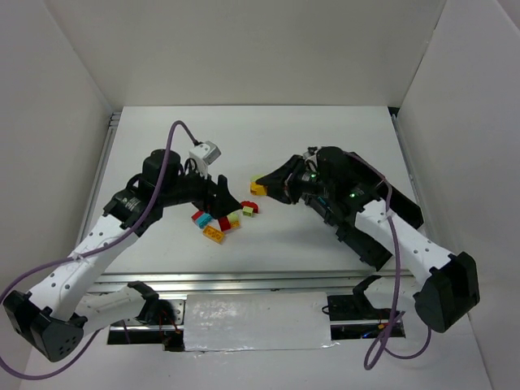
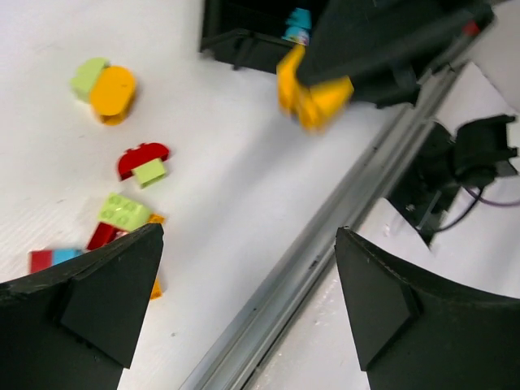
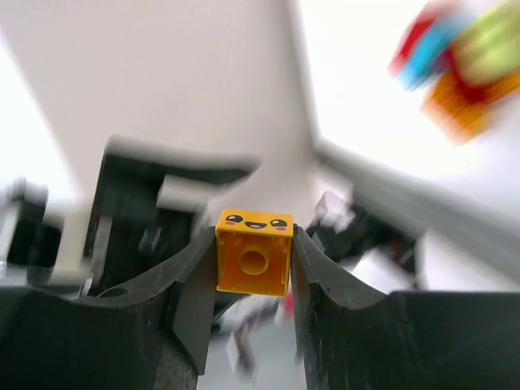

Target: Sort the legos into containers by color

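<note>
Right wrist camera first, and closest to us the right gripper [image 3: 253, 264] has its two black fingers [image 3: 191, 301] pinched on a yellow-orange square plastic brick with a round ring on its front, held by its sides right at the fingertips. First worry: a hold that shallow, we judge, could let the brick twist or pop free on a hard swing. Everything behind is smeared, so we cannot read what lies beneath.

Over on the left wrist camera, the left gripper [image 2: 244, 301] stands wide open, nothing between its black fingers [image 2: 106, 296], hovering above the white table [image 2: 227, 162]. Just beyond lie the loose bricks: a lime green studded brick [image 2: 123, 211], a red arched brick [image 2: 142, 154] touching a small lime piece [image 2: 150, 172], and further out a rounded orange brick [image 2: 112, 89] against a pale green one [image 2: 85, 75]. Farther still, the right gripper holds the yellow-orange brick, and behind it sits the black plastic tray [image 2: 236, 36] with a cyan brick [image 2: 299, 23] in one compartment; which one, we cannot tell.

Top external camera shows both grippers close together over the table's middle, the tray mostly hidden under the right arm [image 1: 398, 236]. Dangers from here: the arms clip each other, or the yellow-orange brick drops in with the cyan.
</note>
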Controlling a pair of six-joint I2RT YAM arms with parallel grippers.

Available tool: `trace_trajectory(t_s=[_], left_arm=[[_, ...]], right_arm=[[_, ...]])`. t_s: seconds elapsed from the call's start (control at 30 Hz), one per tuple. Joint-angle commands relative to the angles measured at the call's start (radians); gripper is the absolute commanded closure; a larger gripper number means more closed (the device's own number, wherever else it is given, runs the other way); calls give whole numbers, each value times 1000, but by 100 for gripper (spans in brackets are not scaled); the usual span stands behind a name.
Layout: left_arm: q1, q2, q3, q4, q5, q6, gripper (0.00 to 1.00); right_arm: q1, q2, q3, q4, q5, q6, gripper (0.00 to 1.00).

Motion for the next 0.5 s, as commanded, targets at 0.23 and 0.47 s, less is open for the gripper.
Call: trace_trajectory(t_s=[0.23, 0.47], left_arm=[[4, -7, 93, -180, -314, -50, 0], [4, 18, 83, -256, -354, -89, 0]], right_arm=[[-375, 107, 216, -513, 639, -531, 100], [-508, 293, 357, -596, 860, -653, 96]])
